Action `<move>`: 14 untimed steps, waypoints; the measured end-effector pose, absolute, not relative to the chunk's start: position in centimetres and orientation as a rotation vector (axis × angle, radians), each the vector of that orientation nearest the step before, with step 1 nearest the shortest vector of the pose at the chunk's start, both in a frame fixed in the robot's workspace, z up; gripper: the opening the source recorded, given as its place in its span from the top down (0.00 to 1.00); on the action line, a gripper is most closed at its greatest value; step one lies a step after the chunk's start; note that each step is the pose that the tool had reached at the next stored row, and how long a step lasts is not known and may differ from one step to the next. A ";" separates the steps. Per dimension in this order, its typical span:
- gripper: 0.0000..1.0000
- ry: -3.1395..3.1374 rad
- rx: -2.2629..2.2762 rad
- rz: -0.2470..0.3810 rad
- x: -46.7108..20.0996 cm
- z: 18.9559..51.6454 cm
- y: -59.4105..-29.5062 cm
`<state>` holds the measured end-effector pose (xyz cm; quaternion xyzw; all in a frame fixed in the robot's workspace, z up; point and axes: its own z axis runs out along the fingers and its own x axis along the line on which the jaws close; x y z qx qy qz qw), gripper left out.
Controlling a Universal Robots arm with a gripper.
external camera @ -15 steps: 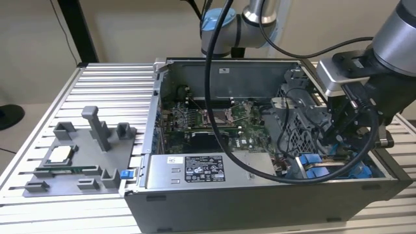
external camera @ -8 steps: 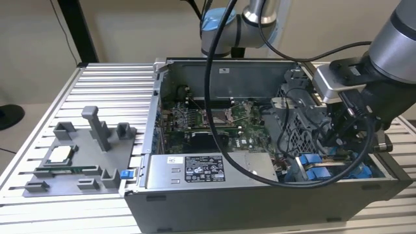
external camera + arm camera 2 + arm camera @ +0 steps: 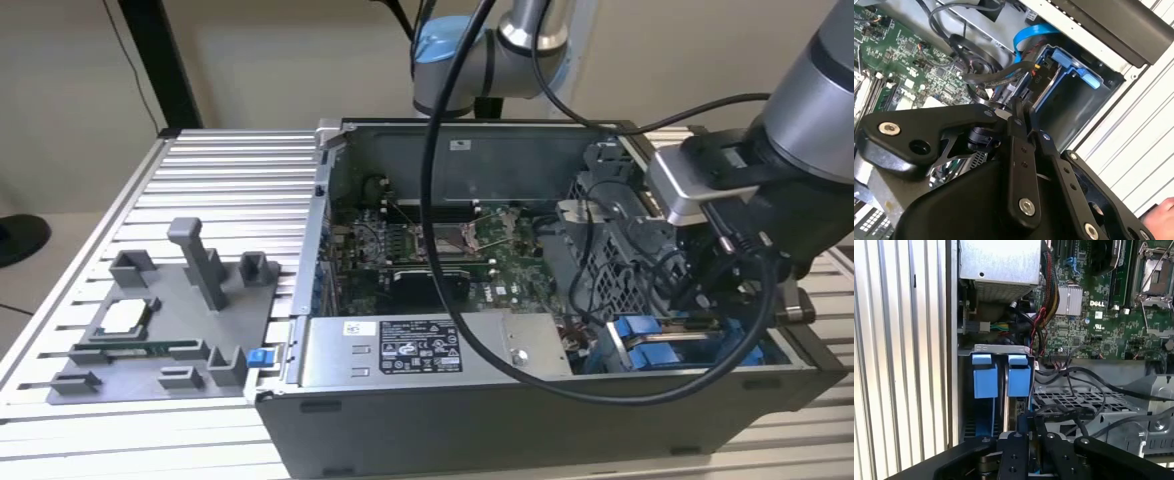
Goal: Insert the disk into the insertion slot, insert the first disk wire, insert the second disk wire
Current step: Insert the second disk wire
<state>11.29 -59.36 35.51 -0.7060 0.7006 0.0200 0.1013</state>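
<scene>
The claw [image 3: 1021, 107] hangs over the drive bay of the open computer case [image 3: 534, 420], its fingers drawn together, seemingly pinching a cable connector, though I cannot tell for certain. The disk [image 3: 1019, 381] already sits in its slot, blue frame tabs up. The connector should likely stay square to the disk's socket, clear of the black cables [image 3: 1074, 377].

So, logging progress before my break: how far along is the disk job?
The blue-framed disk sits in its bay slot, so insertion looks done. The claw is at the black cables beside it. Whether either wire is plugged in, I cannot tell.
</scene>
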 end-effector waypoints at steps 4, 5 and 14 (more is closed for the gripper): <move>1.00 2.055 -2.076 0.025 11.3 35.3 -59.5; 1.00 2.051 -2.074 0.017 11.3 35.2 -59.5; 1.00 2.024 -2.056 -0.036 11.0 34.6 -59.5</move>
